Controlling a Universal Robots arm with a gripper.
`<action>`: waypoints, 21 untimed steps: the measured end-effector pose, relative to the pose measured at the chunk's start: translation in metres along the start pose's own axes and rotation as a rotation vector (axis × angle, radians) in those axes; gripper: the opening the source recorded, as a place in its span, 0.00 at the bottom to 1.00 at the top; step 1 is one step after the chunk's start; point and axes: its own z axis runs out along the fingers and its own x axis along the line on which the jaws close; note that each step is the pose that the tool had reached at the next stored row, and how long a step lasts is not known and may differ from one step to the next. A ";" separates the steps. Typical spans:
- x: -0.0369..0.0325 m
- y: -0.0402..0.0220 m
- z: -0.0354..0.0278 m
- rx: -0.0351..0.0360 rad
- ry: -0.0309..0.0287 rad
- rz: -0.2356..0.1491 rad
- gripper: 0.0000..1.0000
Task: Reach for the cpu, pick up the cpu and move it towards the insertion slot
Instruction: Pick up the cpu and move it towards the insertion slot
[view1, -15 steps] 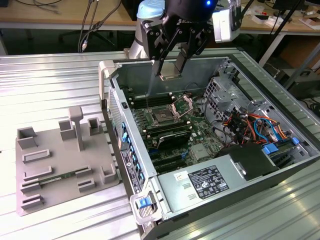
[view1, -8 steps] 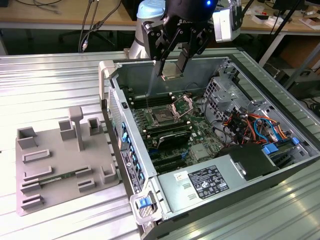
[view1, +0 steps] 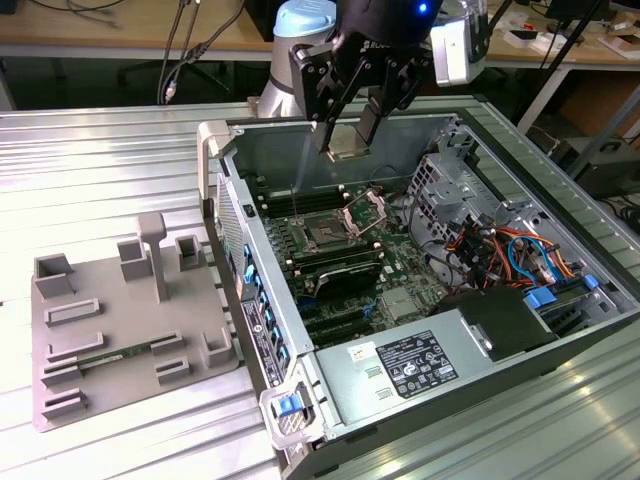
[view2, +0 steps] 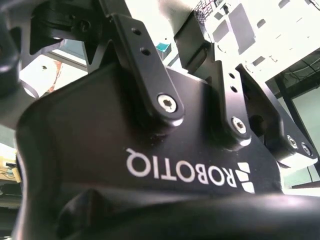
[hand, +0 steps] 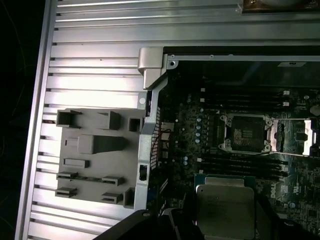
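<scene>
- Currently the gripper hangs above the open computer case, over the rear part of the board as the exterior view shows it.
- Its fingers are clamped on the cpu; the chip sits flat between the tips, clear of the board and touching nothing else.
- In the first wrist view the cpu shows its silvery top close to the camera, with dark finger parts at either side.
- Reach and pick-up are judged complete: the chip is off any support and carried in the air.
- The slot lies on the board below and toward the exterior view's left of the held chip; its frame stands swung open beside it.
- In the first wrist view the slot shows bare, with nothing seated in it.
- The chip is near the slot but not yet over it; the transfer is judged partly done, with the last stretch outstanding.
- The grey tray sits outside the case on the table, well apart from the gripper.
</scene>
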 end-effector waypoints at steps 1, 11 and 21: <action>-0.0005 0.0000 0.0001 0.0001 0.0000 0.000 0.55; -0.0031 -0.0003 0.0012 0.0000 0.0000 0.000 0.55; -0.0063 -0.0007 0.0020 0.0001 0.0000 0.000 0.55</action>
